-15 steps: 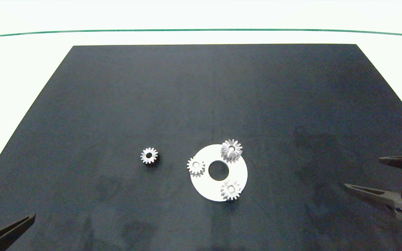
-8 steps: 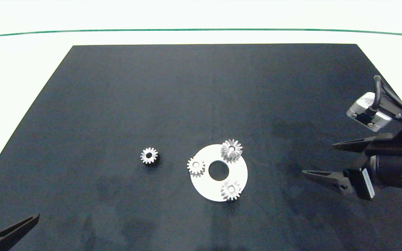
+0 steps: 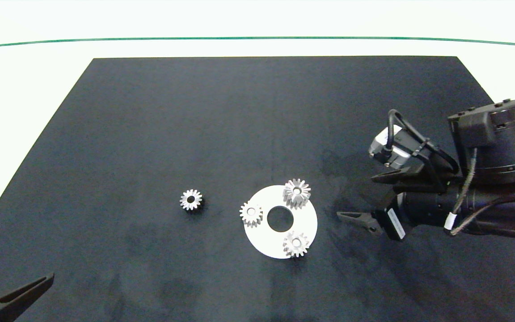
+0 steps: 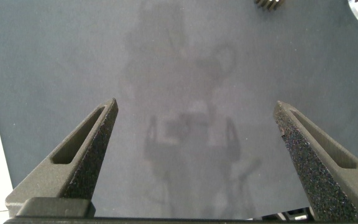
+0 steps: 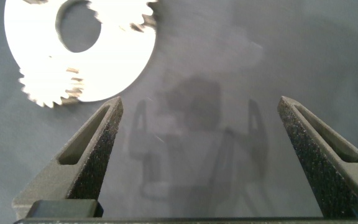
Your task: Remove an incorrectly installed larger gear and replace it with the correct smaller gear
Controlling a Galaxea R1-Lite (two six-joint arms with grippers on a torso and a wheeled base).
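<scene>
right gripper (image 3: 359, 199) spread, right of white disc (image 3: 304, 214) — larger gear (image 3: 297, 192) on disc | smaller gear (image 3: 191, 199) apart, left

Overhead head view; close wrist views

On your right arm (image 3: 485, 210) you see a dark cylindrical body with a black drum-shaped joint above it. A small silver camera block (image 3: 389, 150) sits on the wrist, and a black cable loops from it. One thin cable carries a white sleeve, and a white label marks the gripper base. The fingers (image 5: 89, 165) are grey, long, wedge-shaped, with rough grainy pads and a slot.
</scene>
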